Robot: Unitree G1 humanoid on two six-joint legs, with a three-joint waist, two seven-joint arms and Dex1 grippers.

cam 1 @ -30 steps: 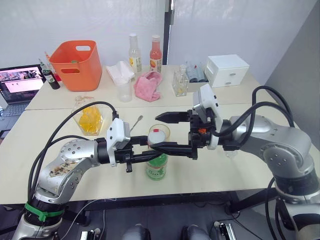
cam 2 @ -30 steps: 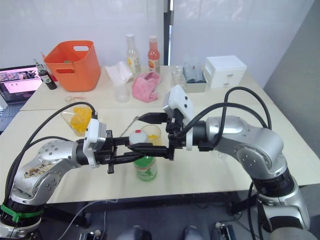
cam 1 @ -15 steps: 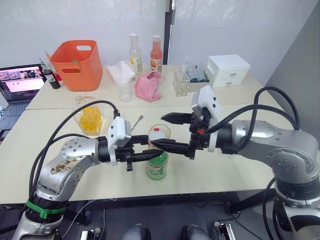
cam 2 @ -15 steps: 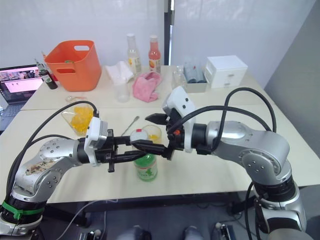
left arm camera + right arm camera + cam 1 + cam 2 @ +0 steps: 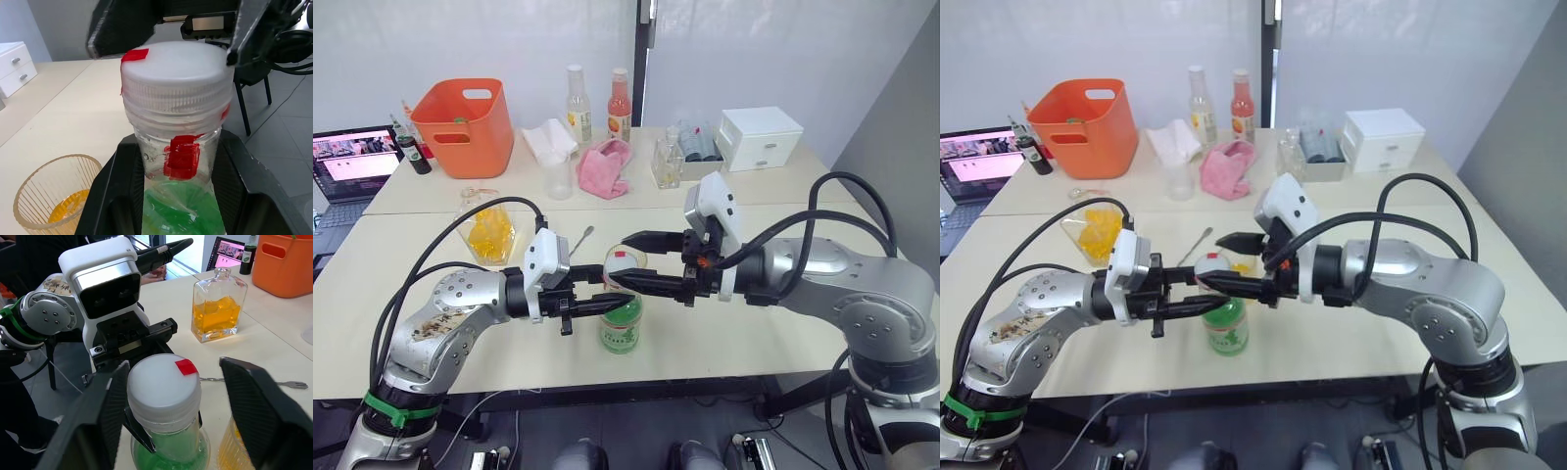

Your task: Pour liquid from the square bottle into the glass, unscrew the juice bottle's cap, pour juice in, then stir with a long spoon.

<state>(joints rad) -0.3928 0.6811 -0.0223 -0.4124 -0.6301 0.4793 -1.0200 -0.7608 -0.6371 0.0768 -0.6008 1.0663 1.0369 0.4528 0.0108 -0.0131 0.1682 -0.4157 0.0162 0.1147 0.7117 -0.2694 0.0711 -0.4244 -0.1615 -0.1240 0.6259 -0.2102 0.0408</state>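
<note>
The juice bottle (image 5: 621, 328), clear with a green label, stands near the table's front edge. My left gripper (image 5: 615, 292) is shut on its neck, one finger (image 5: 122, 196) on each side. Its white cap (image 5: 164, 381) with a red mark is still on. My right gripper (image 5: 628, 261) is open and straddles the cap from the right, with a gap on each side. The glass (image 5: 628, 256) stands just behind the bottle with orange liquid in it. The square bottle (image 5: 487, 231) is further left, and the long spoon (image 5: 579, 238) lies flat between it and the glass.
At the back stand an orange basket (image 5: 462, 125), a laptop (image 5: 352, 162), two tall slim bottles (image 5: 576, 103), a measuring cup (image 5: 558, 177), a pink cloth (image 5: 607, 164), a small clear bottle (image 5: 666, 164) and a white drawer box (image 5: 761, 137).
My right gripper has moved left and lower, so its fingers now sit on either side of the cap. The left gripper and the bottle have stayed put.
</note>
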